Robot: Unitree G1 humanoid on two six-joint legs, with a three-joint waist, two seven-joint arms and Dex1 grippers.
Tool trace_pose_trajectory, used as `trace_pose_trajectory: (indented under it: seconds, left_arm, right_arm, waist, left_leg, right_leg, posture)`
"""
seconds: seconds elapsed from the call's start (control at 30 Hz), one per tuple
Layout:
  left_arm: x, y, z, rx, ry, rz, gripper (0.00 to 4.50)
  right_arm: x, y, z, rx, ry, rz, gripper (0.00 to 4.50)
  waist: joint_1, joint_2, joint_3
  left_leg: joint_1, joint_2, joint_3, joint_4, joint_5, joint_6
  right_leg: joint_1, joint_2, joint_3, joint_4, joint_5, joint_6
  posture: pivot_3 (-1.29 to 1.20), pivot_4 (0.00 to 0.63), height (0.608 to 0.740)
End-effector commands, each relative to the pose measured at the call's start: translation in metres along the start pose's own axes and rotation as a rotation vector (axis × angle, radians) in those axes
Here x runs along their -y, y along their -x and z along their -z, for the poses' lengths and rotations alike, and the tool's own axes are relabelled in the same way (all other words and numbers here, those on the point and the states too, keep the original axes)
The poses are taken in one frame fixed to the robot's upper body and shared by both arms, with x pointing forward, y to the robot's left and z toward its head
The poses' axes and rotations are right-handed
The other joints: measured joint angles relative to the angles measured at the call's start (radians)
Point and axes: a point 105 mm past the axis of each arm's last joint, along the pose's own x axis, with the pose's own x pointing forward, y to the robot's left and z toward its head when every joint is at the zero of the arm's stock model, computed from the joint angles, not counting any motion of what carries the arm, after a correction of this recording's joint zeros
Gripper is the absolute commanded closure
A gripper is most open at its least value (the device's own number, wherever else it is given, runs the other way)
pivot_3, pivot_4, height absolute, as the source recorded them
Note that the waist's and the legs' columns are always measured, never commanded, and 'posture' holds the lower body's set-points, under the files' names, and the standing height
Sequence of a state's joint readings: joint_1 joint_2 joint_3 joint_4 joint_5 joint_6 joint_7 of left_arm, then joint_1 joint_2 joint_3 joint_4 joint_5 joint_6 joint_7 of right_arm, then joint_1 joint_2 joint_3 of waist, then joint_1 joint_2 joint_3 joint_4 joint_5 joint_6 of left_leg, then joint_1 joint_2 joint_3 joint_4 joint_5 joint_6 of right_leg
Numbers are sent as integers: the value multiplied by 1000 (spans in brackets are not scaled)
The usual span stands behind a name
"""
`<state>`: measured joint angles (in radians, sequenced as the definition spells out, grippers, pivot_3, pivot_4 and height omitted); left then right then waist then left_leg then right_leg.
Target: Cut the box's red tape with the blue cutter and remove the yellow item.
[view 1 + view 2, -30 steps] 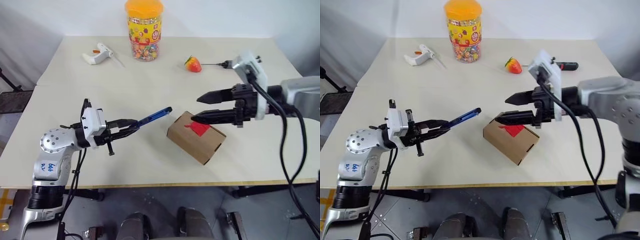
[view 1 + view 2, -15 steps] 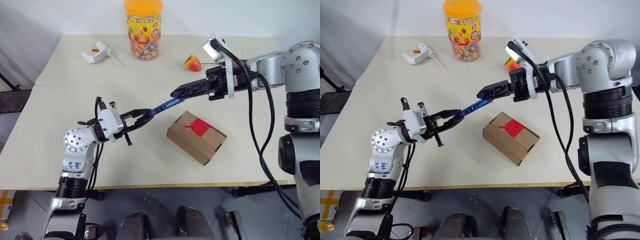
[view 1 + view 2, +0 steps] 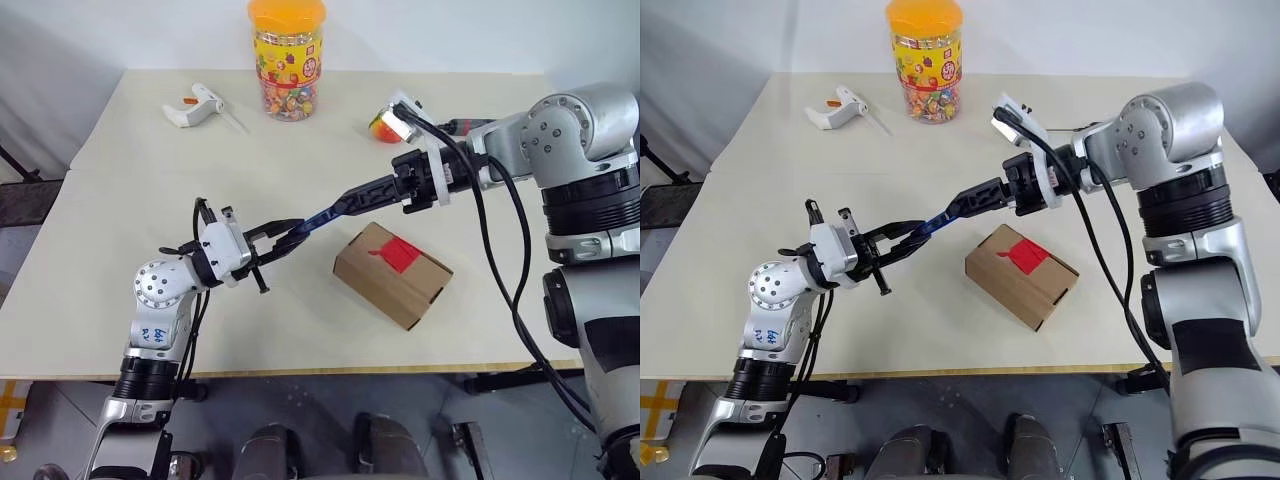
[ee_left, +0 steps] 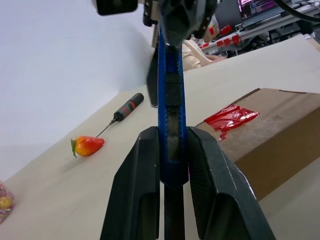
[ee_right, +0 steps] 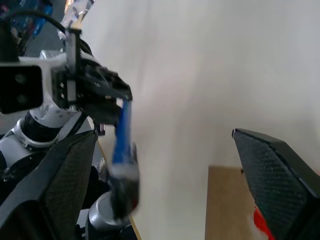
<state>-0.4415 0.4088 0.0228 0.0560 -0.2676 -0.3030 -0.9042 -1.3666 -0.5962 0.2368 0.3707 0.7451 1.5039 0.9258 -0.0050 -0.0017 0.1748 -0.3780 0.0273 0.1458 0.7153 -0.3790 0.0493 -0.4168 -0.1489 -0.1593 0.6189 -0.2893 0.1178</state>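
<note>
Two grippers meet above and left of the box (image 3: 392,275): left gripper (image 3: 283,237) clamps the blue cutter (image 3: 322,216) by its tail, right gripper (image 3: 962,205) spread wide around its tip. Red tape (image 3: 397,254) sits on the box top.

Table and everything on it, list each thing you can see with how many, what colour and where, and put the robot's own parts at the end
table: one, cream, under everything
candy jar: one, orange lid, far edge, middle
glue gun: one, white, far left, beside the jar
toy strawberry: one, red-orange, far right, partly behind the right arm
screwdriver: one, black and red handle, next to the strawberry
box: one, brown cardboard, near centre, closed
red tape: one strip, red, on the box top
blue cutter: one, blue, in the air above the table, left of the box
left gripper: black, shut on the cutter's near end
right gripper: black, open, at the cutter's far end
</note>
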Motion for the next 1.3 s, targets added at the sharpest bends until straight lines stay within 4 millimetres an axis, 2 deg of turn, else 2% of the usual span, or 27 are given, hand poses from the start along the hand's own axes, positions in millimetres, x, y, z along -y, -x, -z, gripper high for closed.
trace_pose_trajectory:
  seconds: [0.03, 0.43, 0.57, 0.9, 1.13, 1.23, 1.3]
  left_arm:
    - [1, -1, -8, 26, -30, 2, 4062]
    - [1, -3, -9, 32, -30, -5, 4062]
    - [2, -2, -9, 31, -30, -6, 4062]
    - [1, 1, -9, 21, -34, -12, 4062]
    - [-4, 1, -5, 0, -28, -31, 4062]
    - [-7, 1, 3, -42, 103, -37, 4062]
    - [-8, 4, 8, -92, 157, -28, 3336]
  right_arm:
    - [-9, 5, -11, 22, 54, -18, 0]
    - [-8, 3, -4, -13, 69, -32, 0]
    - [-6, 2, -4, -13, 61, -28, 882]
    - [-9, 0, -1, -28, 76, -44, 4335]
    - [-19, 1, -2, -27, 119, -73, 4350]
    - [-19, 3, -5, -12, 139, -59, 4350]
    - [-18, 8, -7, 6, 149, -43, 4350]
  waist:
    - [0, 0, 0]
    - [0, 0, 0]
    - [0, 0, 0]
    - [-2, 0, 0]
    - [-1, 0, 0]
    - [0, 0, 0]
    - [0, 0, 0]
  left_leg:
    - [0, 0, 0, 0, 0, 0]
    - [0, 0, 0, 0, 0, 0]
    - [0, 0, 0, 0, 0, 0]
    - [0, 0, 0, 0, 0, 0]
    - [0, 0, 0, 0, 0, 0]
    - [0, 0, 0, 0, 0, 0]
    - [0, 0, 0, 0, 0, 0]
  right_leg:
    - [0, 0, 0, 0, 0, 0]
    - [0, 0, 0, 0, 0, 0]
    - [0, 0, 0, 0, 0, 0]
    - [0, 0, 0, 0, 0, 0]
    - [0, 0, 0, 0, 0, 0]
    - [0, 0, 0, 0, 0, 0]
    - [0, 0, 0, 0, 0, 0]
  posture:
    - [0, 150, 740]
    - [0, 150, 740]
    - [0, 150, 740]
    - [0, 150, 740]
    - [0, 150, 740]
    - [0, 150, 740]
    - [0, 150, 740]
